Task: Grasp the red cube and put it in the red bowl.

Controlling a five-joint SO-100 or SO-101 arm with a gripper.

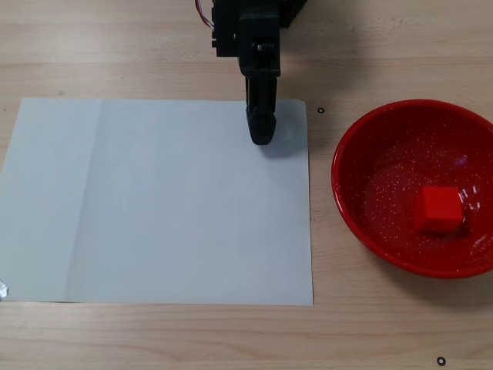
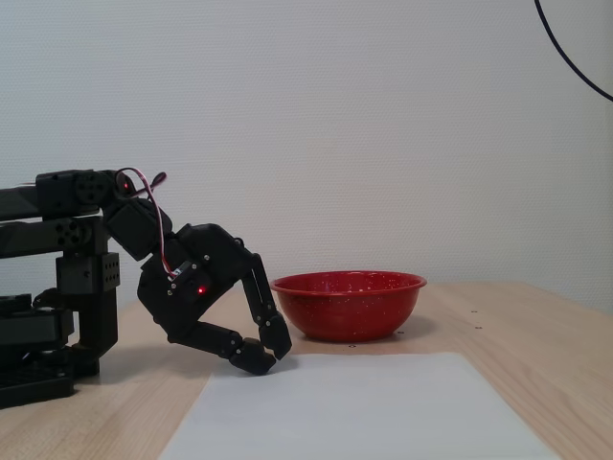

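Note:
The red cube point(image 1: 437, 210) lies inside the red bowl point(image 1: 354, 154), right of the bowl's middle in a fixed view. In another fixed view the bowl point(image 2: 348, 305) stands on the table and its wall hides the cube. My black gripper point(image 1: 261, 136) is shut and empty. It points down at the top right edge of the white paper sheet, well left of the bowl. From the side, the gripper point(image 2: 268, 359) rests low over the table, its fingertips together, left of the bowl.
A white paper sheet point(image 1: 154, 200) covers the middle of the wooden table point(image 1: 231, 339). The arm's base and folded links point(image 2: 57, 278) stand at the left in a fixed view. A black cable point(image 2: 575, 67) hangs at the top right corner.

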